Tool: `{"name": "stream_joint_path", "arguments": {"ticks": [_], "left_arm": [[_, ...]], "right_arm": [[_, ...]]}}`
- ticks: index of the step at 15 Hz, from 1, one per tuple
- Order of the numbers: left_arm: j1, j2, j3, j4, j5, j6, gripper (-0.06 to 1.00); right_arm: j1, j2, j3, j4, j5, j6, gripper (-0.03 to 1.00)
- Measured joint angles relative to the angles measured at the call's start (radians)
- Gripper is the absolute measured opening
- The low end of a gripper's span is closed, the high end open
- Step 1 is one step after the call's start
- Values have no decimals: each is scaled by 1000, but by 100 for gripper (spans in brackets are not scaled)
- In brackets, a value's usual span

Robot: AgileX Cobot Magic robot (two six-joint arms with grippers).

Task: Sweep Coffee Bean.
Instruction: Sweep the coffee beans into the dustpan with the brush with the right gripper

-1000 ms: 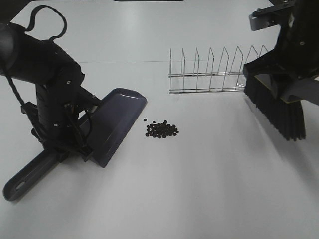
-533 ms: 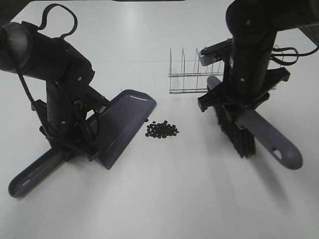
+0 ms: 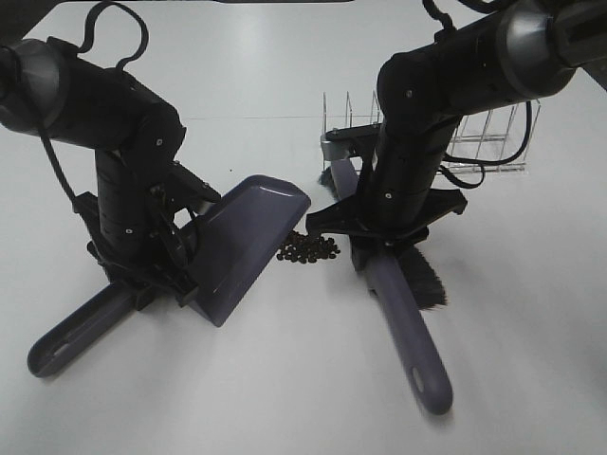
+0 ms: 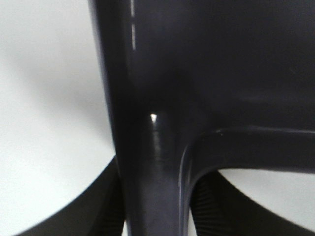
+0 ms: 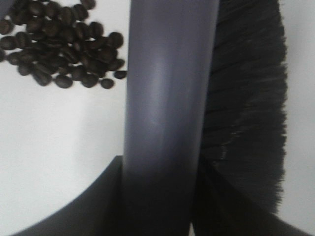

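Observation:
The coffee beans [image 3: 308,250] lie in a small dark heap on the white table; they also show in the right wrist view [image 5: 59,44]. My left gripper [image 3: 142,282] is shut on the purple dustpan [image 3: 248,227], whose lip sits just left of the heap. In the left wrist view the dustpan [image 4: 197,73] fills the frame between my gripper's [image 4: 157,216] fingers. My right gripper [image 3: 375,248] is shut on the purple brush handle [image 3: 410,327], and the black bristles [image 3: 424,282] stand just right of the beans. In the right wrist view, the handle [image 5: 167,98] and bristles [image 5: 246,98] are beside the beans.
A wire dish rack [image 3: 484,142] stands at the back right, behind my right arm. The dustpan's long handle [image 3: 71,332] points toward the front left. The brush handle reaches toward the front edge of the white table [image 3: 285,398].
My right arm has swung the brush from the far right to the middle and lowered it beside the beans. My left arm has shifted the dustpan slightly right, up to the heap.

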Motion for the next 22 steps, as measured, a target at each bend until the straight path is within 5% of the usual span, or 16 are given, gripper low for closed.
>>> {"name": "stream_joint_path", "arguments": {"ticks": [6, 11, 18, 22], "left_arm": [[0, 0, -1, -44, 1, 0, 33], [0, -1, -1, -127, 1, 0, 33], [0, -1, -1, -133, 1, 0, 33], [0, -1, -1, -133, 0, 0, 33]], "right_arm": [[0, 15, -11, 357, -125, -182, 35], [0, 15, -11, 481, -157, -211, 35], [0, 16, -11, 670, -182, -341, 35], [0, 19, -54, 689, -141, -368, 35]]}}
